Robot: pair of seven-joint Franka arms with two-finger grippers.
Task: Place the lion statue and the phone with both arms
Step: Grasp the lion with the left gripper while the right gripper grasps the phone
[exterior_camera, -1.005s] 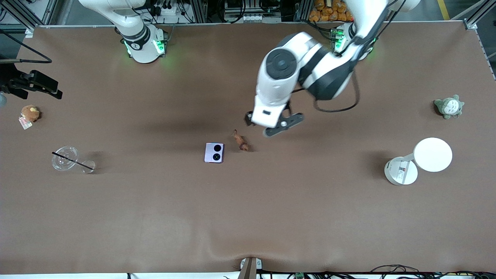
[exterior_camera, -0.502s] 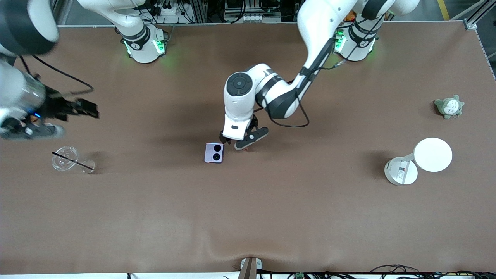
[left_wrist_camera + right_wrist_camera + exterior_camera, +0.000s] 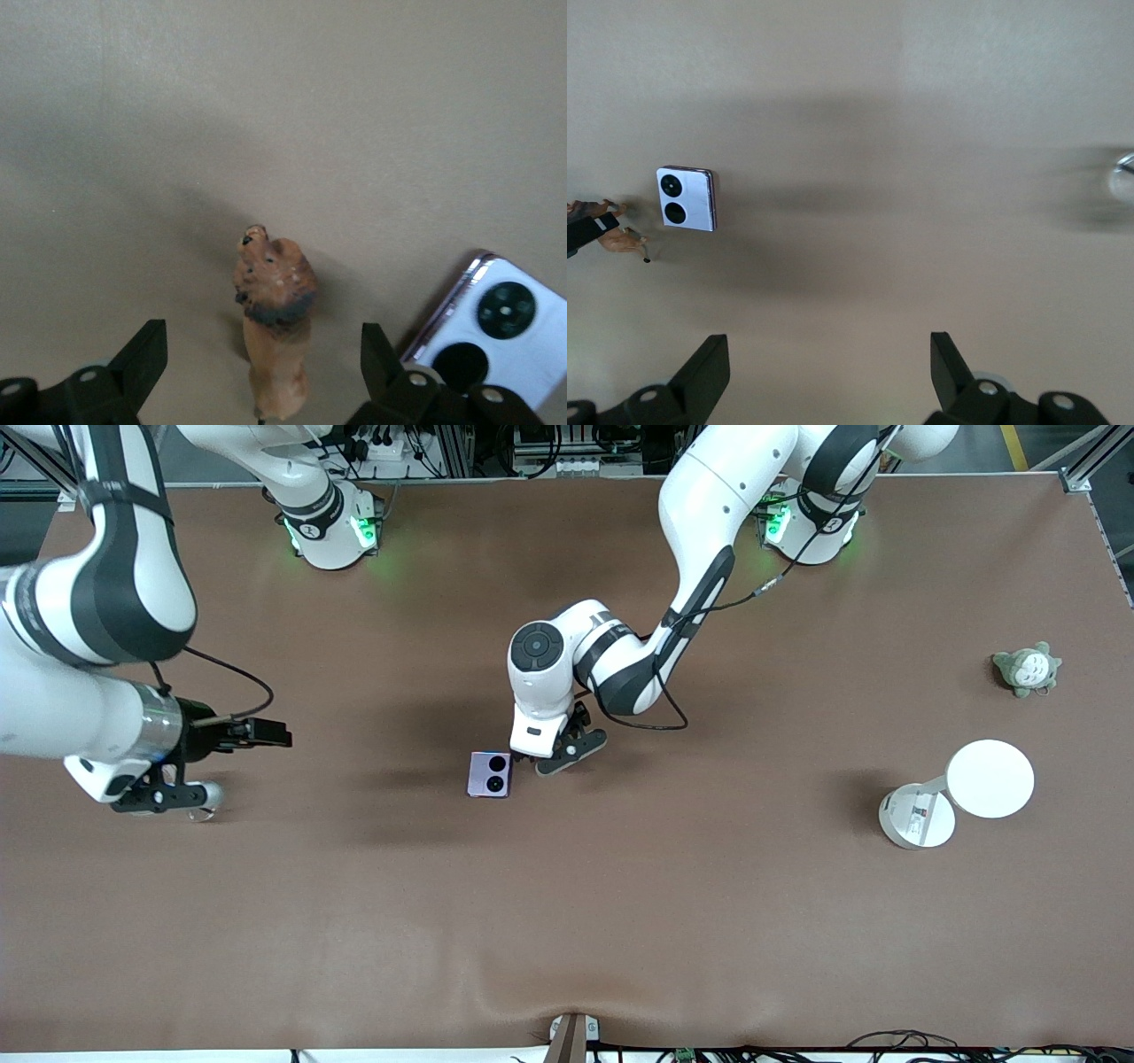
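Observation:
The lion statue [image 3: 275, 341] lies on the table between the open fingers of my left gripper [image 3: 264, 372], with a gap on each side. In the front view the left gripper [image 3: 551, 755] hides the lion. The lavender phone [image 3: 490, 774] lies flat beside it toward the right arm's end, camera circles up, and also shows in the left wrist view [image 3: 500, 332]. My right gripper [image 3: 164, 795] is open and empty near the right arm's end of the table. The right wrist view shows its open gripper [image 3: 828, 372], the phone [image 3: 687, 197] and the lion [image 3: 622, 237] farther off.
A grey-green plush [image 3: 1026, 669] and a white round lamp-like stand [image 3: 961, 790] sit at the left arm's end. A small clear glass piece [image 3: 204, 804] pokes out beside the right gripper; its rim shows in the right wrist view [image 3: 1125, 166].
The left gripper came down toward the phone and now brackets the lion. The right arm swung in from the table's edge and now covers the clear cup and the brown plush.

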